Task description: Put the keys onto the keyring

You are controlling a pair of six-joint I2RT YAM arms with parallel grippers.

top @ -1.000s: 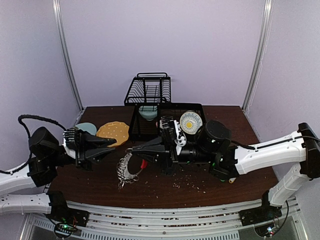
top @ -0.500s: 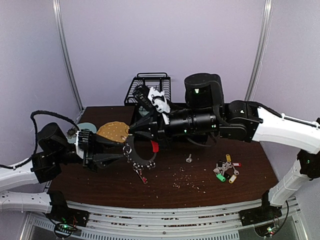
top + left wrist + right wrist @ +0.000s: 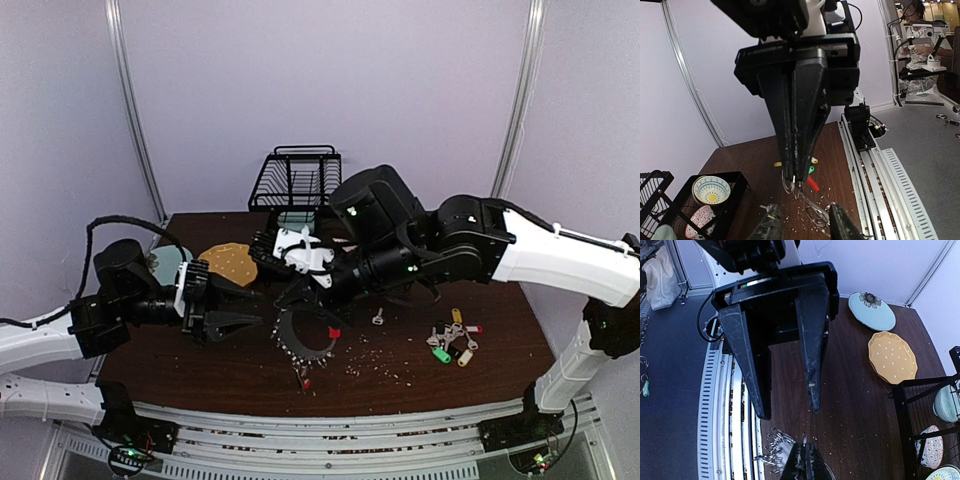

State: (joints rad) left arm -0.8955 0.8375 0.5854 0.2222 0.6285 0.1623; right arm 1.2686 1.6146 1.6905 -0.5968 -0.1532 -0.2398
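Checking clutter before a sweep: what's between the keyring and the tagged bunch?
Top view: a lone key and scattered crumbs lie between the keyring and the bunch.

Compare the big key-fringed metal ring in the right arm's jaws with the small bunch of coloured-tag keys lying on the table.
The large red-sleeved metal keyring is far bigger than the small coloured-tag key bunch. The keyring hangs pinched in the right arm's jaws; the bunch lies loose on the dark wooden table. The keyring's silver keys are mostly bare; the bunch shows green and yellow tags. Both carry small metal keys.
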